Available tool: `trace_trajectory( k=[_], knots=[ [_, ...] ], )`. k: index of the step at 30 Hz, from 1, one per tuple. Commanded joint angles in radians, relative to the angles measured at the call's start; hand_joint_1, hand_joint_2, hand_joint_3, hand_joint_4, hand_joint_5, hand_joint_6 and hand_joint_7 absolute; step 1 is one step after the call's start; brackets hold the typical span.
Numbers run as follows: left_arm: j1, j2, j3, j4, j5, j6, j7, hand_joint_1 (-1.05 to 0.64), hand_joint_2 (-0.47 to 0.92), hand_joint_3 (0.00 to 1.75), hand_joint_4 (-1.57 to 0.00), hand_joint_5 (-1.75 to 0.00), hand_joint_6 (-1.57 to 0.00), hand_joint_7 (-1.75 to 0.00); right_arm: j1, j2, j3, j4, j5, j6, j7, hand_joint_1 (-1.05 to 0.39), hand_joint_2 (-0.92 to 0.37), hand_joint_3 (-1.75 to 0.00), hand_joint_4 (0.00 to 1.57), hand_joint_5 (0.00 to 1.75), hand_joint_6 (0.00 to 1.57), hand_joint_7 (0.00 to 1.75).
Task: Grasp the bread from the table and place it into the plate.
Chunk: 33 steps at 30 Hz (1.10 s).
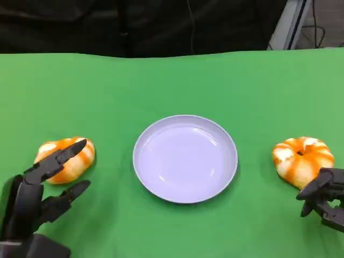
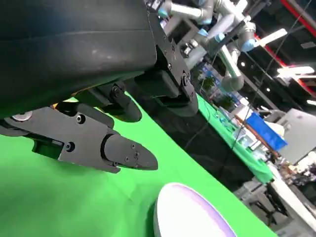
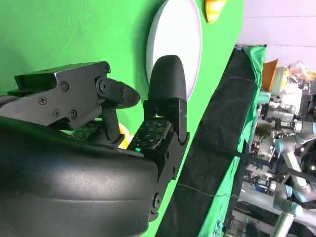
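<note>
Left hand (image 1: 45,185): fingers spread, holding nothing; one finger reaches across the middle of the left bread (image 1: 65,159), contact cannot be told. Right hand (image 1: 324,199): fingers curled partway, nothing in them; whether they are closed cannot be told. They lie just beside the near edge of the right bread (image 1: 302,159). Both breads, orange-and-white ring loaves, lie on the green table (image 1: 172,80), one on each side of the plate (image 1: 185,158). The plate is pale lilac, at the centre, well apart from both breads. Dark backdrop behind the table's far edge.
</note>
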Motion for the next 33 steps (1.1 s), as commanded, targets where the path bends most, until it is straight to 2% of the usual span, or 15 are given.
trace_trajectory(
  k=[1, 10, 16, 27, 33],
  knots=[
    [0.019, 0.036, 0.001, -0.034, 0.045, 0.049, 0.056, -0.34, 0.92, 0.06, -0.68, 0.00, -0.62, 0.00, 0.002, -0.018, -0.009, -0.005, 0.008, 0.000, -0.004, 0.08, -0.84, -0.61, 0.87, 1.38, 0.97, 0.92],
    [0.030, 0.051, -0.020, -0.064, 0.121, 0.118, 0.145, -0.43, 0.92, 0.04, -0.67, 0.00, -0.61, 0.00, 0.002, -0.019, -0.009, -0.003, 0.008, -0.001, -0.001, 0.08, -0.85, -0.59, 0.87, 1.38, 0.96, 0.92],
    [0.035, 0.079, -0.049, -0.100, 0.227, 0.272, 0.222, -0.49, 0.92, 0.04, -0.66, 0.00, -0.58, 0.00, 0.002, -0.021, -0.007, -0.003, 0.005, 0.001, 0.000, 0.07, -0.85, -0.60, 0.87, 1.38, 0.95, 0.92],
    [0.026, 0.104, -0.095, -0.088, 0.225, 0.314, 0.270, -0.50, 0.92, 0.03, -0.66, 0.00, -0.58, 0.00, 0.004, -0.019, -0.008, -0.006, 0.009, -0.001, 0.005, 0.08, -0.85, -0.60, 0.87, 1.39, 0.95, 0.92],
    [-0.057, 0.139, -0.136, 0.063, 0.247, 0.325, 0.292, -0.41, 0.88, 0.00, -0.62, 0.00, -0.57, 0.00, 0.013, -0.015, -0.007, -0.018, 0.010, 0.005, 0.000, 0.08, -0.86, -0.59, 0.87, 1.39, 0.95, 0.92]
  ],
)
